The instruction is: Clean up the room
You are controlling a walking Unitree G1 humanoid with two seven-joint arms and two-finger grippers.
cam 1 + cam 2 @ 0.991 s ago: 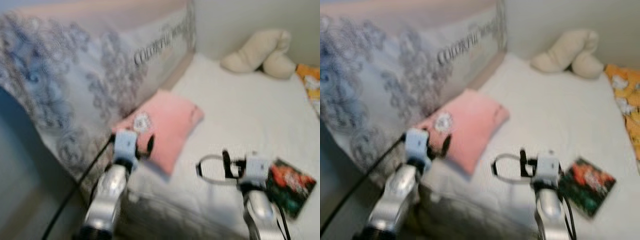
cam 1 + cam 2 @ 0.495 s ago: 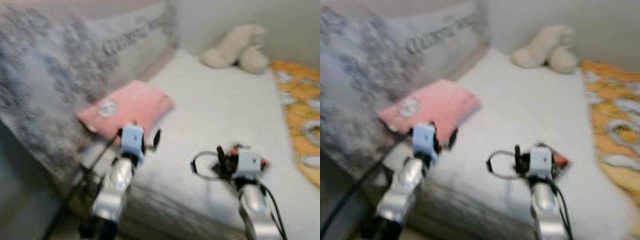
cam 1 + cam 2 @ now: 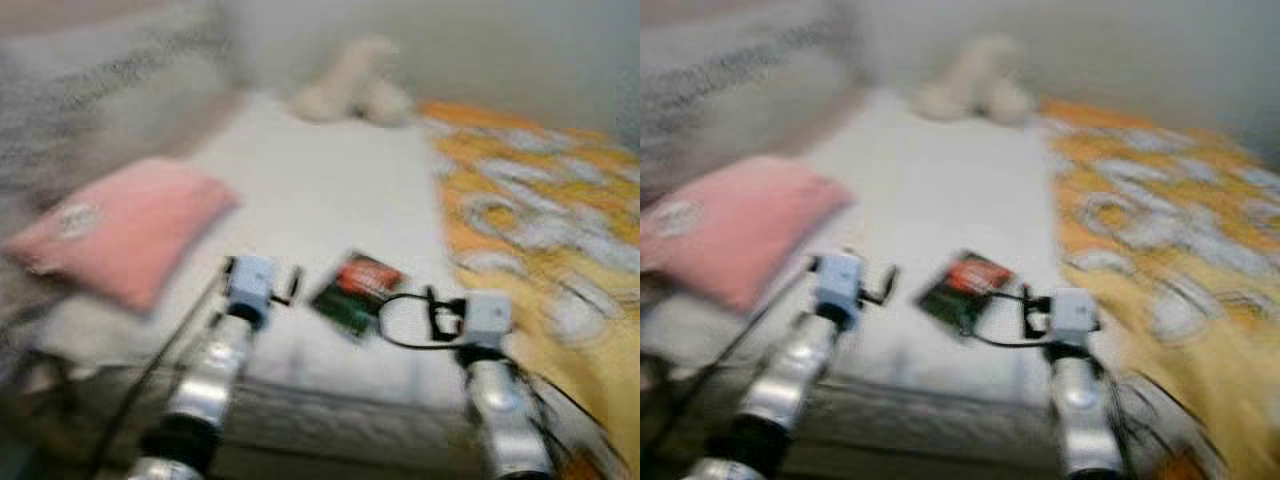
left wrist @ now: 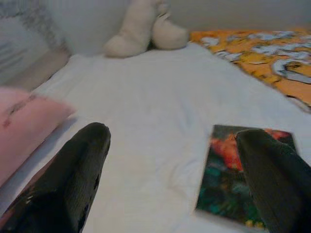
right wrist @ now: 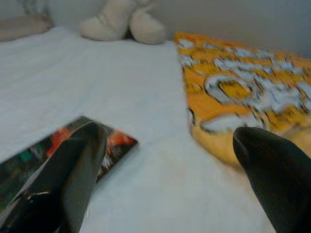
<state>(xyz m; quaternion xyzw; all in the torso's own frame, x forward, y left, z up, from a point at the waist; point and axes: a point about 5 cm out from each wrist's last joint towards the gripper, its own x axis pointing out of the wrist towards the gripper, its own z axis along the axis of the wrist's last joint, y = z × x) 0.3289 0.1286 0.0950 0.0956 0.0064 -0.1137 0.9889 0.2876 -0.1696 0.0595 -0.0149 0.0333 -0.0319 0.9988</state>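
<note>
A blurred view of a white bed [image 3: 330,200] with a dark red-and-green book [image 3: 355,292] at lower centre, between the left gripper [image 4: 170,160] and right gripper [image 5: 170,155], both spread wide and empty.

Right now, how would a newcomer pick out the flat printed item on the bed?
Start at the white bed sheet, between the pink pillow and the orange patterned blanket. The book lies flat near the front edge: thin, dark, with red and green cover art, unlike the soft items around it.

Bare white sheet [image 4: 146,111] ahead, book [image 4: 243,179] between pink pillow [image 3: 120,235] and orange blanket [image 5: 233,92]
</note>
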